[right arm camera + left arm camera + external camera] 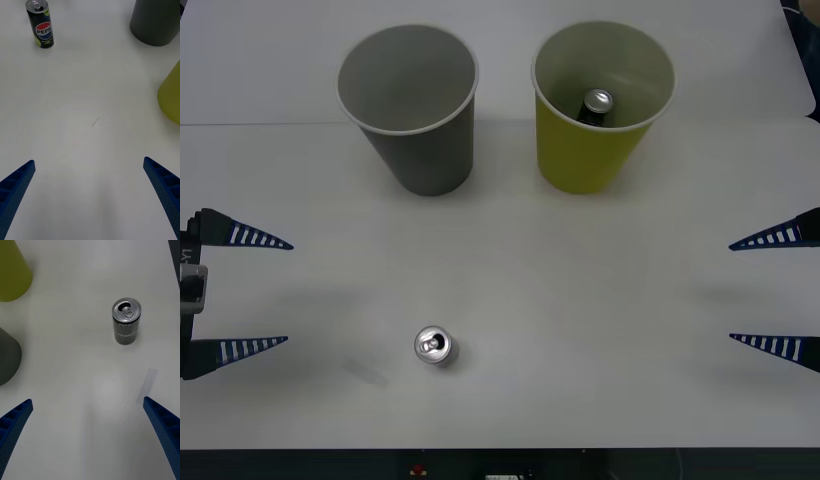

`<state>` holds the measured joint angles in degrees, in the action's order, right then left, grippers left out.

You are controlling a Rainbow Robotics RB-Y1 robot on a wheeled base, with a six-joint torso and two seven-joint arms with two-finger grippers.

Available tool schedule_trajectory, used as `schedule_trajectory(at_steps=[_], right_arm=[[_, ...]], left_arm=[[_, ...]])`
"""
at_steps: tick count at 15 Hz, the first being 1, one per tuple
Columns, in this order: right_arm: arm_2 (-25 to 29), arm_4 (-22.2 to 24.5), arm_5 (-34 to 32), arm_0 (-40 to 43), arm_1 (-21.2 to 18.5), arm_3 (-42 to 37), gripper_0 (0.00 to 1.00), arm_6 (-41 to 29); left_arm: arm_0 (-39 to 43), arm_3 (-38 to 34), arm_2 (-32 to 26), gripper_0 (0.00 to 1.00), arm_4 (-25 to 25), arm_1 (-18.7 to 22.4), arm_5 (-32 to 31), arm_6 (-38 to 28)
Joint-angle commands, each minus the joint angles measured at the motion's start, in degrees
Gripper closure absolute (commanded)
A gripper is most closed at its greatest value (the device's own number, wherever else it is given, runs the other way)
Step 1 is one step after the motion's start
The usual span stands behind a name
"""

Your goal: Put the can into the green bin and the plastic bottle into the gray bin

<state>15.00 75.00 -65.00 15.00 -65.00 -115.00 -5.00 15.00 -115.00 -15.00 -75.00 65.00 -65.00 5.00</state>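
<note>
The can point(434, 346) is standing upright on the bench point(600, 340), near the front edge and a bit toward the left side, well apart from both bins. Top is already popped open, so it's probably empty or close to it: light, thin-walled, easy to dent if squeezed hard, and smooth enough to slip. I'd grab it around the middle of the body, from the side, with a gentle squeeze.

Green bin point(600, 110) sits at the back right and already has a dark can point(597, 103) inside. Gray bin point(412, 110) is just beside it on the left, standing upright, looks empty. No plastic bottle that I can spot.

Left gripper point(265, 292) hovers at the left edge, jaws wide apart, nearest the can. Right gripper point(755, 290) waits at the right edge, jaws also apart, holding nothing.
</note>
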Motion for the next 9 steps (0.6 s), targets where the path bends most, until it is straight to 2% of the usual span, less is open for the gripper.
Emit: schedule_trajectory(at_steps=[1,6,9], right_arm=[[0.0,0.0,0.0,0.0,0.0,0.0,0.0,0.0],[0.0,0.0,0.0,0.0,0.0,0.0,0.0,0.0],[0.0,0.0,0.0,0.0,0.0,0.0,0.0,0.0]], left_arm=[[0.0,0.0,0.0,0.0,0.0,0.0,0.0,0.0],[2.23,1.01,-1.17,0.0,2.66,-0.84,1.02,0.8],[2.14,4.78,0.85,0.0,4.51,-0.84,1.02,3.0]])
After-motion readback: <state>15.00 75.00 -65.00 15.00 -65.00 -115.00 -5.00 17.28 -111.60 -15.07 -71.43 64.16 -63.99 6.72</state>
